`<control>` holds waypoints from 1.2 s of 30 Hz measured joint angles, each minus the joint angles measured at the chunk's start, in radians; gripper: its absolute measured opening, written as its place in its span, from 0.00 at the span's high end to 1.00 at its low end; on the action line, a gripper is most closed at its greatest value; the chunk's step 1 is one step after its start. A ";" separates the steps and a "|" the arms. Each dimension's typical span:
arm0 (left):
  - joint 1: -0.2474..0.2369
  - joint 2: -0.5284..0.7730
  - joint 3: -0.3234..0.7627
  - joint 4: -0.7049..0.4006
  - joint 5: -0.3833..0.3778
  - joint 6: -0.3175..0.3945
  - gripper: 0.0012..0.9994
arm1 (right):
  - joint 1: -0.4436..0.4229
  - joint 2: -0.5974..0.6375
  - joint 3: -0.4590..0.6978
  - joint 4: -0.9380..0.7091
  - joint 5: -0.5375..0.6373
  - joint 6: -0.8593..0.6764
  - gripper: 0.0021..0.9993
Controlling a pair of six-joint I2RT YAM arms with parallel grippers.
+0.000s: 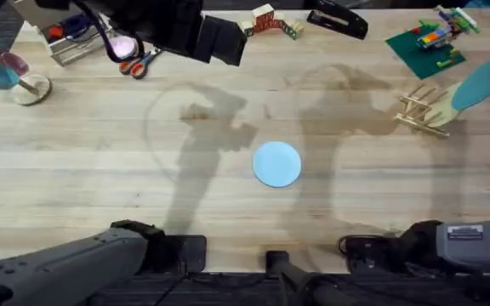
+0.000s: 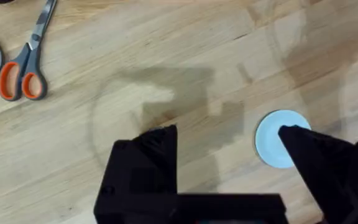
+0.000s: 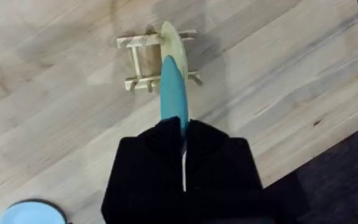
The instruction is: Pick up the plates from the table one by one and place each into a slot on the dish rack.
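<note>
Holding teal plate (image 3: pixel 173 87) over dish rack (image 3: pixel 143 62) | scissors (image 2: pixel 25 59) far off

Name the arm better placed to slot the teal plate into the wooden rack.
Right. Its tool already grips the teal round plastic plate edge-on above the pale wooden dowel rack; the left tool hangs open, empty.

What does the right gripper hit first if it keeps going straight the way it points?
Probably the dish rack. The right gripper is shut on the teal plate, held edge-on, and the plate's far edge lines up over the rack's dowels. How far above the rack it is, I can't tell.
</note>
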State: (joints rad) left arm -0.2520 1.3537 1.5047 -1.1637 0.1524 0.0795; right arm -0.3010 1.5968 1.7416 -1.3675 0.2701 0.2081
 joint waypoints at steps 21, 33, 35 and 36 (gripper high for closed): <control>0.000 0.000 0.000 0.000 0.000 0.000 0.01 | -0.001 0.134 0.000 0.070 -0.006 -0.057 0.97; 0.000 0.000 0.000 0.000 0.000 0.000 0.01 | -0.001 0.165 0.000 0.084 -0.006 -0.059 0.97; 0.000 0.000 0.000 0.000 0.000 0.000 0.01 | -0.001 0.179 0.000 0.087 -0.006 -0.059 0.97; 0.000 0.000 0.000 0.000 0.000 0.000 0.01 | -0.001 0.186 0.000 0.088 -0.007 -0.059 0.97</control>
State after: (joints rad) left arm -0.2520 1.3537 1.5047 -1.1637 0.1524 0.0792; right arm -0.3016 1.7831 1.7415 -1.2792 0.2634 0.1486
